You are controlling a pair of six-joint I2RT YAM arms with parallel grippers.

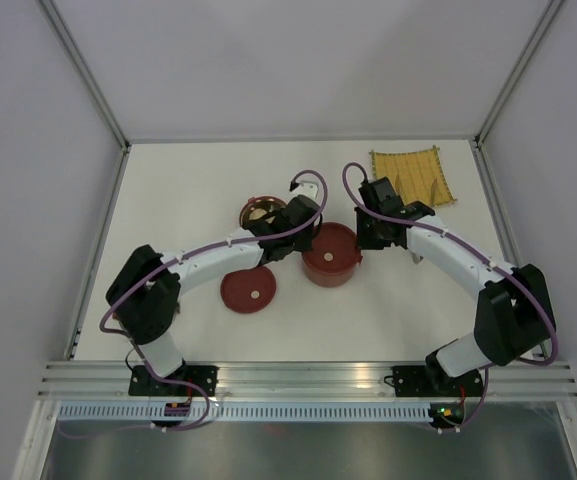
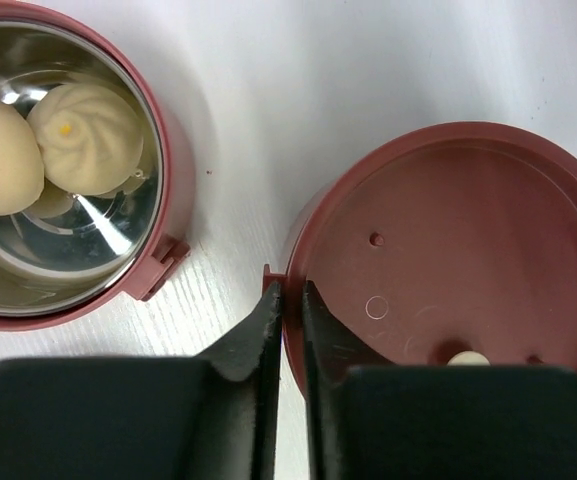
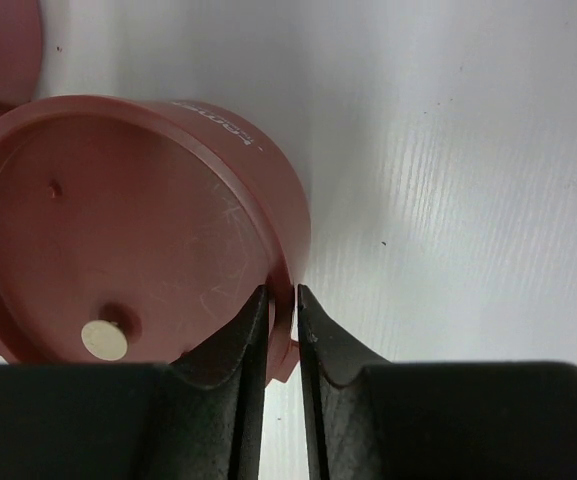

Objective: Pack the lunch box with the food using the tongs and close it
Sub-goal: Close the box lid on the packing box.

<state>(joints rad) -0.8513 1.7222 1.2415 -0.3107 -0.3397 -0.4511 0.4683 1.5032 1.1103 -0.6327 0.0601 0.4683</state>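
Centre of the table (image 1: 168, 190), and there's the lidded bowl (image 1: 331, 262), dark red, its flat lid on top with the small pale knob (image 3: 104, 340) showing. It stands upright between the two arms, both of which reach in to it from opposite sides.

Left gripper (image 2: 290, 300) first: its jaws are nearly together, pinched onto the rim of the lidded bowl at its left edge, right by a small tab on the wall. The wrist view shows a sliver of red rim between the two black fingers.

Over on the other side, the right gripper (image 3: 283, 300) straddles the rim at the right edge. Its jaws stand only a narrow slot apart, with the rim and a little tab between them. Whether they are actually pressing on it, I can't tell.

Just beside the lidded bowl, to its left and a touch farther back, is the open bowl (image 1: 245, 213), steel inside gleaming, with two pale buns (image 2: 86, 135) resting side by side in it. The two bowls are close but not touching.

Nearer the arm bases, a loose lid (image 1: 248, 291) lies flat on the table, apart from both bowls.

Far right corner, the yellow mat (image 1: 413, 177) lies well away from it all.
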